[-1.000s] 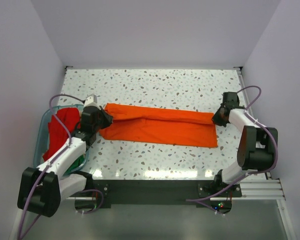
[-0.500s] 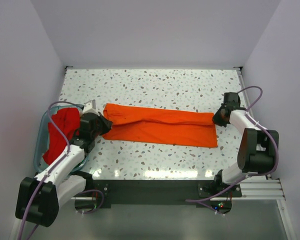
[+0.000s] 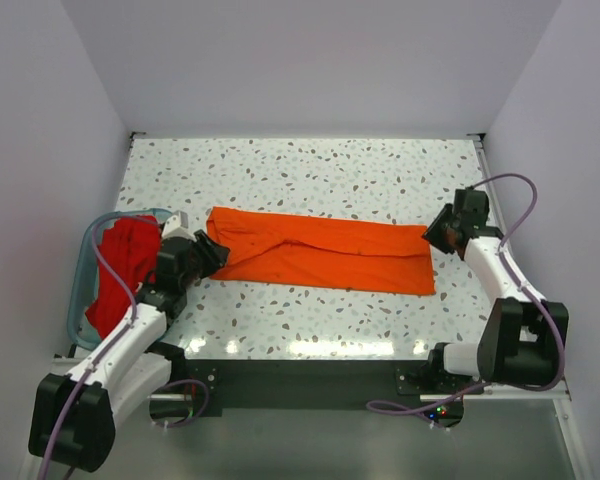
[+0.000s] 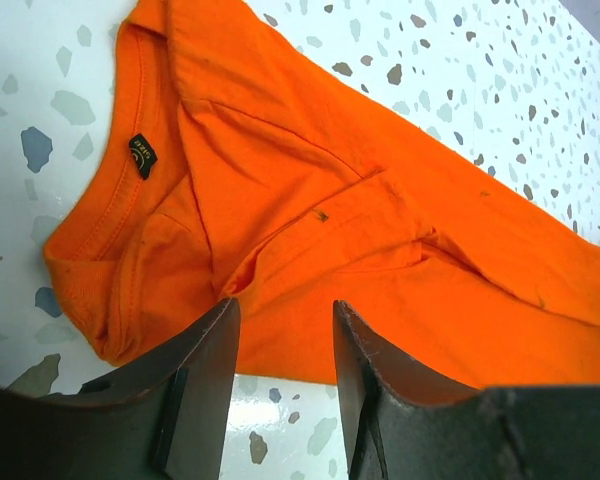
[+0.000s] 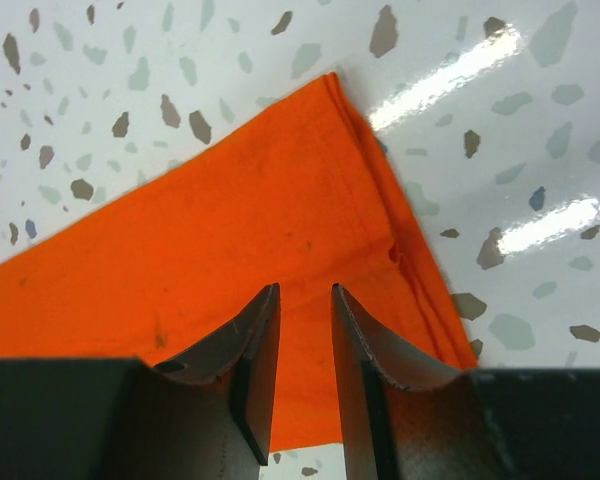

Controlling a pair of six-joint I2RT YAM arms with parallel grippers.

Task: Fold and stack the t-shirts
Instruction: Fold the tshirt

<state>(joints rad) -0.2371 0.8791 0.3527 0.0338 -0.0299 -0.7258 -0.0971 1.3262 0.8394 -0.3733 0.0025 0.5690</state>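
Note:
An orange t-shirt (image 3: 320, 255) lies folded into a long flat strip across the middle of the table. Its collar end with a dark label (image 4: 140, 155) points left, and its hem corner (image 5: 335, 90) lies at the right. My left gripper (image 3: 210, 254) hovers at the collar end, open, with bare table showing between its fingers (image 4: 285, 312). At the hem end my right gripper (image 3: 431, 237) stands open by a narrow gap (image 5: 305, 292), the cloth lying flat beneath it and unpinched. A red t-shirt (image 3: 120, 268) sits bunched in the tub on the left.
The translucent teal tub (image 3: 78, 300) stands at the table's left edge beside my left arm. White walls close in the left, back and right of the speckled table (image 3: 310, 170). A black rail runs along the near edge.
Both grippers went from shut to open and let go of the orange shirt's ends. The left gripper drew back slightly toward the near side, and the right rose a little.

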